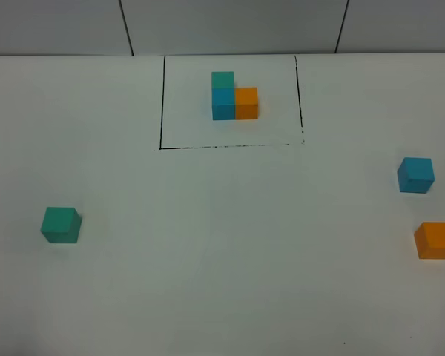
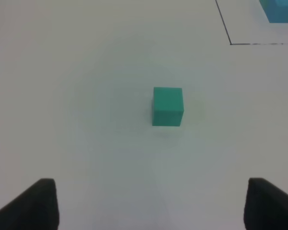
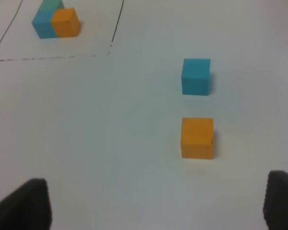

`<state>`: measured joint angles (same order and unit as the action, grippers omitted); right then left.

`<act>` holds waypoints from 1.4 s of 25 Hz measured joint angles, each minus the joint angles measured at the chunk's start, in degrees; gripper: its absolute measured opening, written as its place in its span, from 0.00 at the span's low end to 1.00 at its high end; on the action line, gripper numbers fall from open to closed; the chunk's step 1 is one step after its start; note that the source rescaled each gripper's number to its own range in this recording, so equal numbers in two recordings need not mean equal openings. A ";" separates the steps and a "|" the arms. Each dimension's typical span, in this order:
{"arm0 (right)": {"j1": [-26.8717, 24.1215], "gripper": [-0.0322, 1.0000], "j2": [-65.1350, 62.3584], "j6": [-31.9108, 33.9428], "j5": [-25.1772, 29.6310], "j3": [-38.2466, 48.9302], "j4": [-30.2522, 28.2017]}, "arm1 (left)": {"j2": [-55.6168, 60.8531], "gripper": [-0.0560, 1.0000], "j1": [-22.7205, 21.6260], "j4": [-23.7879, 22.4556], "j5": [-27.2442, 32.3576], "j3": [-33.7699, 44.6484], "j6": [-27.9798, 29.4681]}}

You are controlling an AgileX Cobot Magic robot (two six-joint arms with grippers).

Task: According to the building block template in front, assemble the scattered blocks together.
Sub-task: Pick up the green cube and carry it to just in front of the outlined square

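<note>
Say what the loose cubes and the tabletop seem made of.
Loose green cube, blue cube, orange cube: probably painted wood or dense foam; flat matte faces, crisp edges, no shine. Tabletop: smooth white, matte, perhaps laminate or paper; cannot tell.

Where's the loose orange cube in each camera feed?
Exterior high: loose orange cube at the right edge, below the loose blue cube.
Left wrist: not in it.
Right wrist: loose orange cube below the loose blue cube, not touching.
Shared landmark: the black-framed building block template, in all three.
</note>
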<state>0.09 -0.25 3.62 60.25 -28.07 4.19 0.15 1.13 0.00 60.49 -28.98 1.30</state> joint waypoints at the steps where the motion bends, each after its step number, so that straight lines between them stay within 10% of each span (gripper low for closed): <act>1: 0.00 0.79 0.00 0.00 0.00 0.00 0.00 | 0.00 0.80 0.00 0.00 0.00 0.00 0.00; 35: 0.00 0.79 0.00 0.00 0.00 0.00 0.00 | 0.00 0.80 0.00 0.00 0.00 0.00 0.00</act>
<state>0.09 -0.25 3.62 60.25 -28.07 4.19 0.15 1.13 0.00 60.49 -28.98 1.30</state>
